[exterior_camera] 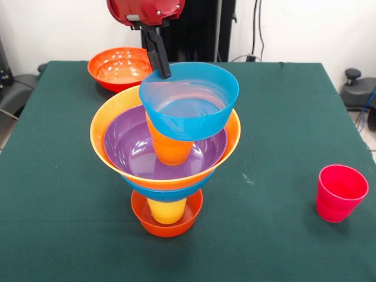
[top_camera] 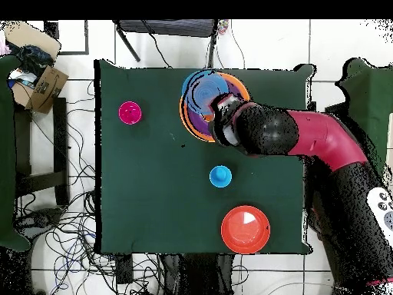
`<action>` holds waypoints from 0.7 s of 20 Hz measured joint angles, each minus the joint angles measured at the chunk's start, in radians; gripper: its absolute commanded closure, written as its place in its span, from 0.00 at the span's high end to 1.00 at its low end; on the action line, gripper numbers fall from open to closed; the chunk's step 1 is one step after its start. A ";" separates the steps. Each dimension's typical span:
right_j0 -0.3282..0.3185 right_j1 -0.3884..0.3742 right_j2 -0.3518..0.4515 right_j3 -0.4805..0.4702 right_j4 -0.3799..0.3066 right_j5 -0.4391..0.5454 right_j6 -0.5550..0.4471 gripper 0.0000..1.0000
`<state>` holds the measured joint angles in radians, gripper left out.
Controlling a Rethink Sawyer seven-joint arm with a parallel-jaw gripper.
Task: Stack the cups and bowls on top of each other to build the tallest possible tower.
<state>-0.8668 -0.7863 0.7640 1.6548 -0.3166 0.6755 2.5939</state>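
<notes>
The tower (exterior_camera: pixel 167 153) stands mid-table, teal bowl (exterior_camera: pixel 189 98) tilted on top, its rim pinched by the tool (exterior_camera: pixel 163 69). Pink cup (exterior_camera: pixel 340 192), blue cup (top_camera: pixel 220 177) and red bowl (exterior_camera: pixel 120 67) remain loose.

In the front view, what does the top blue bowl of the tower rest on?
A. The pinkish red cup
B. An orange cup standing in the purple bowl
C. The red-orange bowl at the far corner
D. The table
B: the blue bowl sits tilted on the orange cup, which stands inside the purple bowl; the pinkish red cup stands apart on the table.
</notes>
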 measured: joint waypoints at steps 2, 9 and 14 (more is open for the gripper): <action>0.000 0.000 0.000 0.000 -0.001 0.000 0.000 0.00; 0.000 0.000 0.002 0.000 -0.006 0.000 0.000 0.00; -0.001 0.000 0.003 0.000 -0.009 0.000 0.000 0.00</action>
<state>-0.8677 -0.7863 0.7668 1.6549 -0.3255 0.6755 2.5937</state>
